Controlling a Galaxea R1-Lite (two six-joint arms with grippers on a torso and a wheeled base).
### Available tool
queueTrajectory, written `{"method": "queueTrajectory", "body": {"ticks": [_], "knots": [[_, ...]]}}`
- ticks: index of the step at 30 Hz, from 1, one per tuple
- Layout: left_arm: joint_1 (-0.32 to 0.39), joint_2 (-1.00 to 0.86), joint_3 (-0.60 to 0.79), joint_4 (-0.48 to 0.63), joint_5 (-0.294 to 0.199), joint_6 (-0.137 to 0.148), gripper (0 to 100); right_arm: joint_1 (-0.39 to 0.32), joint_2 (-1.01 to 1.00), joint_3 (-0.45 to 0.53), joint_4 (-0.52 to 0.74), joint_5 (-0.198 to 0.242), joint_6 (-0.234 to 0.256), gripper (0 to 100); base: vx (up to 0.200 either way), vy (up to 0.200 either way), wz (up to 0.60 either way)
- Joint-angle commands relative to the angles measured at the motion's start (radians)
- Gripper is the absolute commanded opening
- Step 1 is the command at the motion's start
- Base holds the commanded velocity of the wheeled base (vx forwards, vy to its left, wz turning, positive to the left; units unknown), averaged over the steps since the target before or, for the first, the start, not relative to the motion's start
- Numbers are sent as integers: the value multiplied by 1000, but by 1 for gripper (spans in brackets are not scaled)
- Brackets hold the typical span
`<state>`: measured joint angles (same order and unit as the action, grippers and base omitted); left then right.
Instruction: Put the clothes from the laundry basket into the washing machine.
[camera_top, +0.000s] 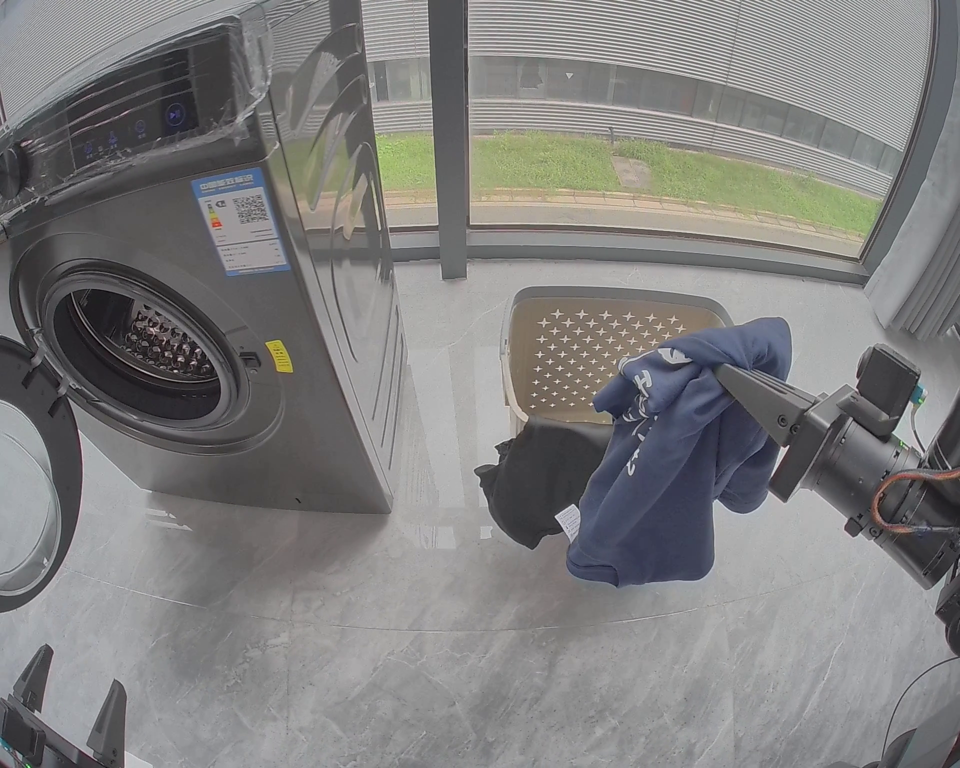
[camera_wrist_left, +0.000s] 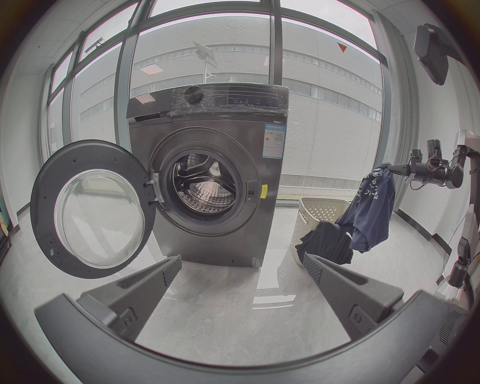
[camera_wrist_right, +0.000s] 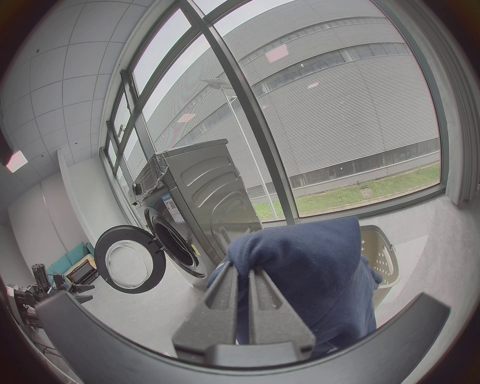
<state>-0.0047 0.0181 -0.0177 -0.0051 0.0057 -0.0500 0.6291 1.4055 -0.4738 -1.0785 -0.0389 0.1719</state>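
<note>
My right gripper (camera_top: 722, 374) is shut on a navy blue garment (camera_top: 670, 450) with white print, which hangs in the air in front of the beige laundry basket (camera_top: 560, 345). A black garment (camera_top: 540, 478) drapes over the basket's near rim onto the floor. The grey washing machine (camera_top: 300, 330) stands to the left with its round door (camera_top: 30, 480) swung wide and the drum (camera_top: 150, 345) showing. My left gripper (camera_top: 70, 690) sits low at the near left, open and holding nothing. The left wrist view faces the washing machine (camera_wrist_left: 220, 175), with the navy garment (camera_wrist_left: 372, 210) and right gripper (camera_wrist_left: 392, 169) far off.
A large window (camera_top: 650, 110) with a dark frame post (camera_top: 448, 130) runs along the back, behind the basket. A grey curtain (camera_top: 920, 260) hangs at the far right. Bare glossy grey floor (camera_top: 400, 640) lies between the machine, the basket and me.
</note>
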Motion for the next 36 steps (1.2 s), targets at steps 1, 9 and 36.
{"method": "queueTrajectory", "body": {"ticks": [1,9,36], "knots": [[0,-18,18,1,0,-1,100,7,3,1,0,1,0,0,0,200,0],[0,-18,18,1,0,1,100,9,3,0,0,1,0,0,0,50,0],[0,-18,18,1,0,1,100,7,3,0,0,1,0,0,-89,67,0]]}}
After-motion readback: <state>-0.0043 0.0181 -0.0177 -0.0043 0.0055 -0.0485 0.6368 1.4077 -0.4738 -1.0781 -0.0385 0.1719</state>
